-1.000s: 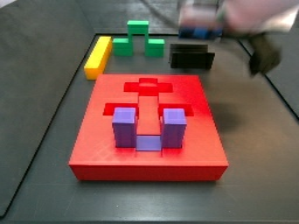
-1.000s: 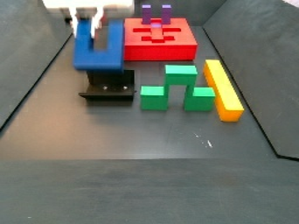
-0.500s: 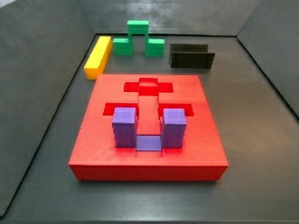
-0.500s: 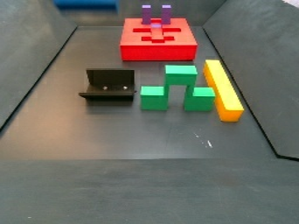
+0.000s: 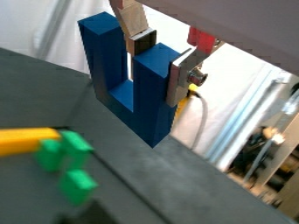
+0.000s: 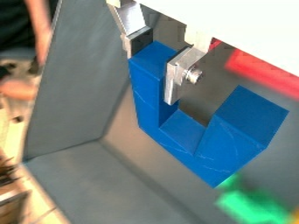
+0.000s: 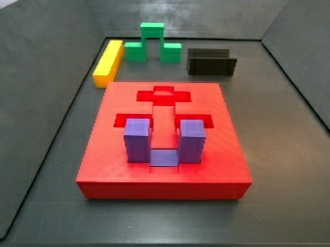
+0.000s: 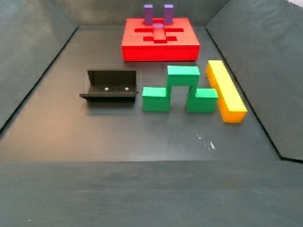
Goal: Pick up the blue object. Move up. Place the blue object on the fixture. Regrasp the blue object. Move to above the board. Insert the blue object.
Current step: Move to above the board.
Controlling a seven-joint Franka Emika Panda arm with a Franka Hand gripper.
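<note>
In both wrist views my gripper is shut on one prong of the blue object, a royal-blue U-shaped block that hangs high above the floor. Neither the gripper nor the blue object appears in either side view. The black fixture stands bare on the floor. The red board lies flat with a cross-shaped recess in its top.
A purple U-shaped block stands in the board. A green block and a yellow bar lie near the fixture. Dark walls edge the floor.
The gripper has risen with the blue object from above the fixture. It has left both side views. Nothing on the floor has moved.
</note>
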